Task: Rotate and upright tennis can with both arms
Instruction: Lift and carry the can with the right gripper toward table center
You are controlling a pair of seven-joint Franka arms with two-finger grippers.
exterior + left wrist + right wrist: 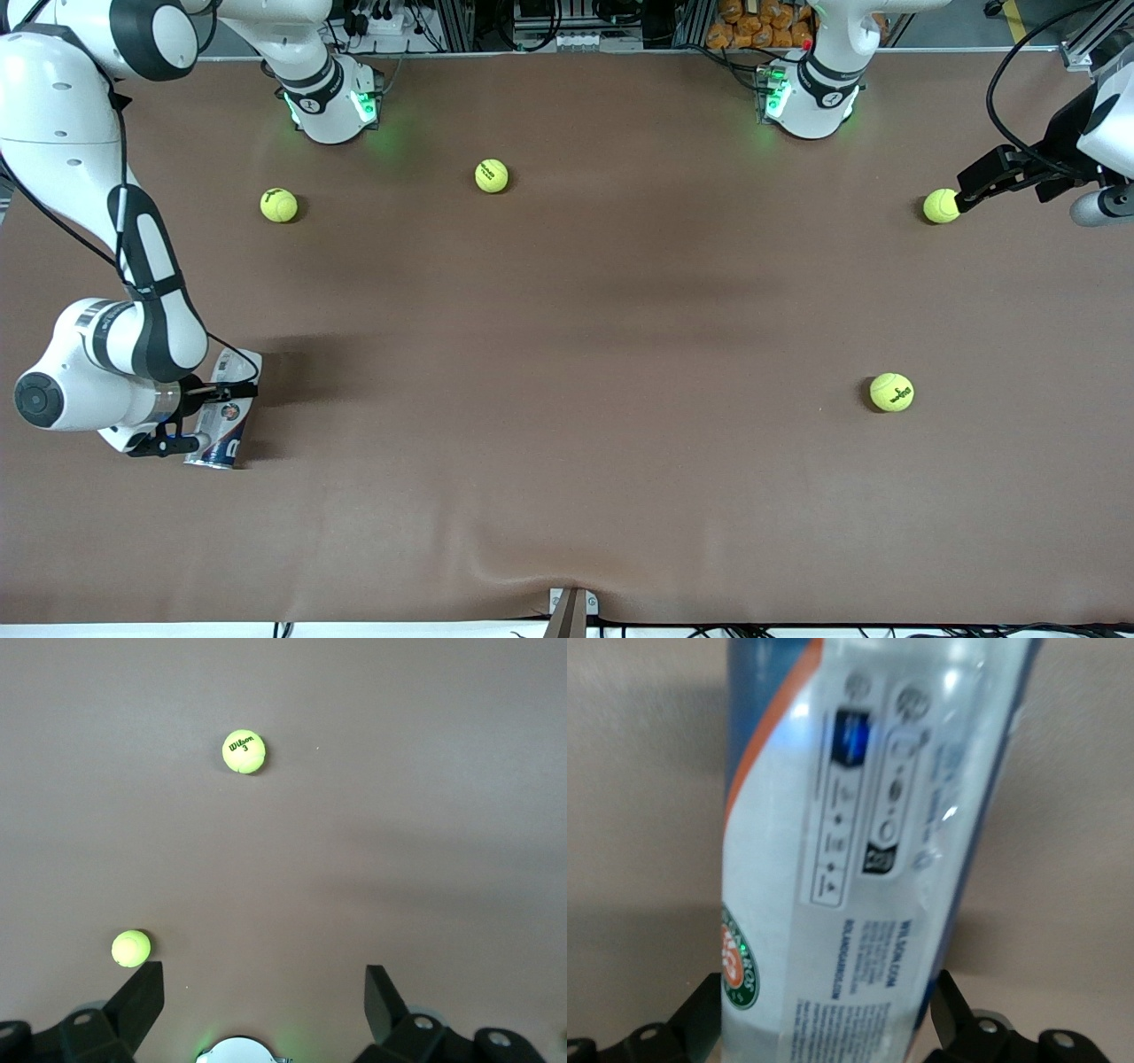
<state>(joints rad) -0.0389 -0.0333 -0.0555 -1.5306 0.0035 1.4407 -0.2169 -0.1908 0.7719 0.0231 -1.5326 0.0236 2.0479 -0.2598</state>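
Observation:
The tennis can [223,440] lies on its side on the brown table [567,354] at the right arm's end, its length running from nearer the front camera to farther. My right gripper [221,414] is low at the can's middle, one finger on each side, spread wide. In the right wrist view the can [850,859] fills the gap between the fingers [957,1014] of the right gripper [828,997]. My left gripper [961,196] is open and empty at the left arm's end, beside a tennis ball [941,206]. It also shows open in its wrist view [264,983].
Other tennis balls lie on the table: one near the right arm's base [279,205], one toward the middle [491,175], one nearer the front camera [891,392]. The left wrist view shows two balls [244,751] [131,948].

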